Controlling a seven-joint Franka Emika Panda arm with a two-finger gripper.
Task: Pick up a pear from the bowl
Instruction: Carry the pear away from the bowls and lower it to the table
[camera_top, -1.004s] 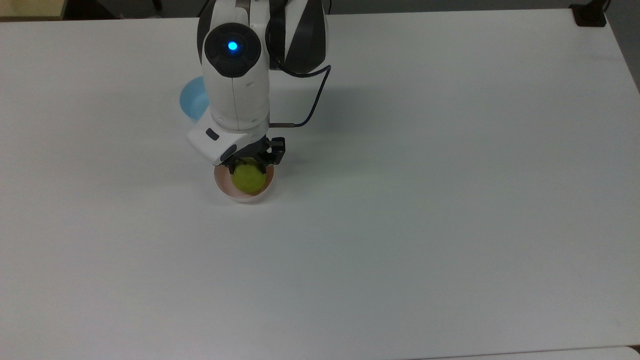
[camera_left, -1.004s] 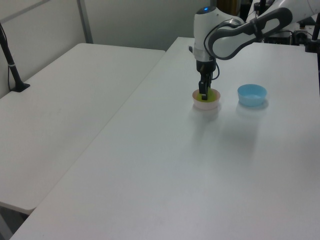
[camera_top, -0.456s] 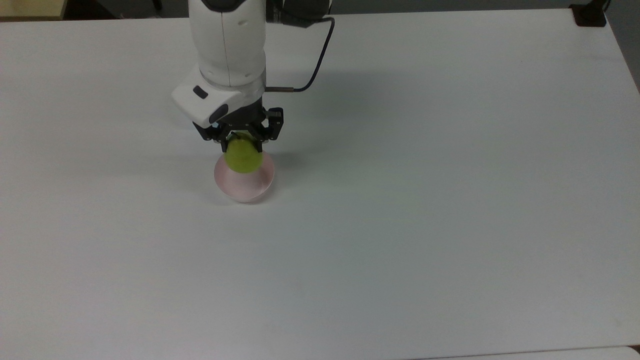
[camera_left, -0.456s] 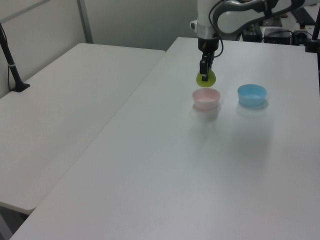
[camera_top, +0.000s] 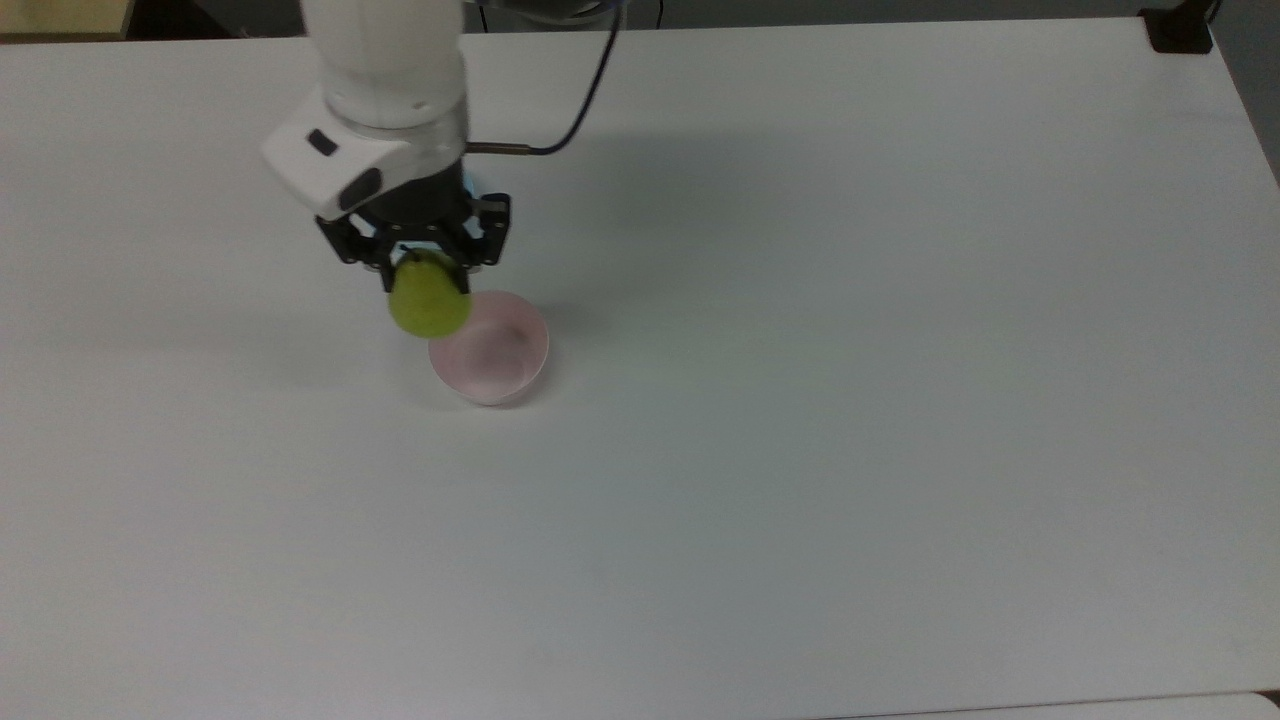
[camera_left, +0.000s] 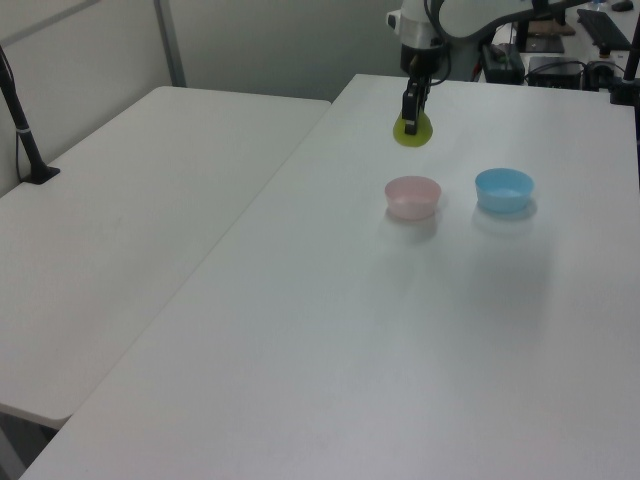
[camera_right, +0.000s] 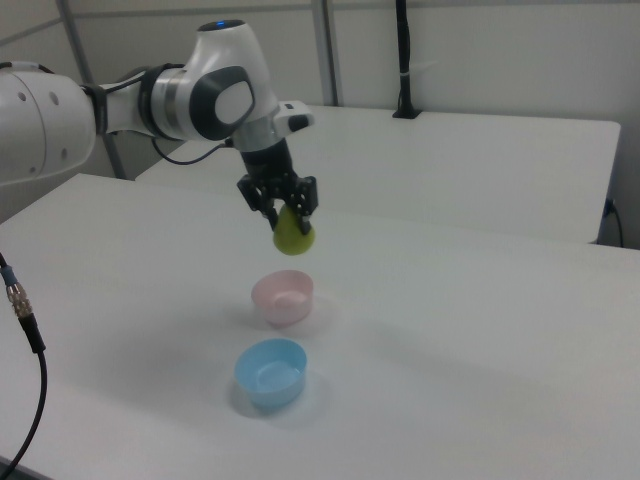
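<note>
Fingers of the gripper (camera_right: 283, 207) pinch the pear (camera_right: 293, 234) near its top, seemingly so it hangs free above the empty pink bowl (camera_right: 283, 298) on the bench (camera_right: 480, 330).

My jaws hang above the surface (camera_right: 480, 330) with the pear (camera_right: 293, 234) clamped between them, up over the bowl (camera_right: 283, 297) and clear of it. In the right view the second bowl (camera_right: 270, 372) sits just nearer than the first, both on the surface
</note>
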